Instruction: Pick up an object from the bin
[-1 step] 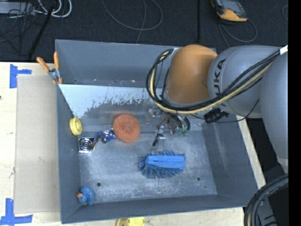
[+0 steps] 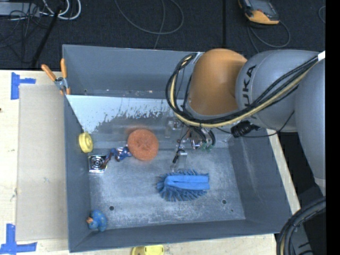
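Status: pick not yet done. Nothing seen lifted, every obj lies on the floor of the bin (image 2: 234,158). Grasp, lift and clear-out are all left, by my read.

Nearest to gripper (image 2: 179,154): blue brush (image 2: 183,185), flat on the floor w/ bristles fanned out around it, just below the gripper tip in the view, centre-right of bin. Looks apart from the tip, but contact can't be ruled out from this angle. Likeliest candidate on position alone.

Next: orange disc (image 2: 142,144), round, flat, just left of gripper, mid-bin, not touching it.

Further left: small blue-purple piece (image 2: 120,154) beside the disc, then silver-black square piece (image 2: 97,163), then yellow piece (image 2: 85,142) against the left wall.

Farthest: blue-and-orange toy (image 2: 96,221) in the front-left corner, well apart from everything.

Arm pose: gripper low in the bin, pointing down toward the floor, between disc and brush. Open or closed: can't tell, the wrist hardware hides it. Above it the orange cover (image 2: 215,84) w/ black cables (image 2: 178,97) looped round it. Grey arm (image 2: 287,89) comes in from the right, over the bin's right wall.
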You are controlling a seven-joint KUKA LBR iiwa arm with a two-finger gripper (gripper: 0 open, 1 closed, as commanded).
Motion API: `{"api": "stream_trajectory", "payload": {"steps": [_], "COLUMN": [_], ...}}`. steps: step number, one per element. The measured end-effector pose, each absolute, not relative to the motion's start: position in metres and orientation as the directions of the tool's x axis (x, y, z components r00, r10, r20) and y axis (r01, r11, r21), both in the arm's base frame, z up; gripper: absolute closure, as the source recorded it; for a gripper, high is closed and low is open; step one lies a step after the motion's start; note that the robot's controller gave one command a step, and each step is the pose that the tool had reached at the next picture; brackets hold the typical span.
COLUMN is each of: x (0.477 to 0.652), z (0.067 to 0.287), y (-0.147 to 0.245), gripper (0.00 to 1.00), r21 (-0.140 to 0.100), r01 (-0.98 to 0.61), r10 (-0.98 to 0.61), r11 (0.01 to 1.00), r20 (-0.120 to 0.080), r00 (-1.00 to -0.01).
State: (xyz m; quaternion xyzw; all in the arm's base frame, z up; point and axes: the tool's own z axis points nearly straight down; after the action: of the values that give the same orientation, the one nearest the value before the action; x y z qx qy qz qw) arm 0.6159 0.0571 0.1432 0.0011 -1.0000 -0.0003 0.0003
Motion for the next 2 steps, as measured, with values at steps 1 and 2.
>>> {"api": "stream_trajectory", "payload": {"steps": [1, 2], "x": [0.551, 0.532], "z": [0.068, 0.126], "y": [0.015, 0.022], "gripper": [0.00, 0.00], "r21": [0.001, 0.001], "r01": [-0.052, 0.055], "r10": [-0.052, 0.055], "r11": [0.999, 0.998], "r20": [0.005, 0.001], "r00": [-0.999, -0.998]}}
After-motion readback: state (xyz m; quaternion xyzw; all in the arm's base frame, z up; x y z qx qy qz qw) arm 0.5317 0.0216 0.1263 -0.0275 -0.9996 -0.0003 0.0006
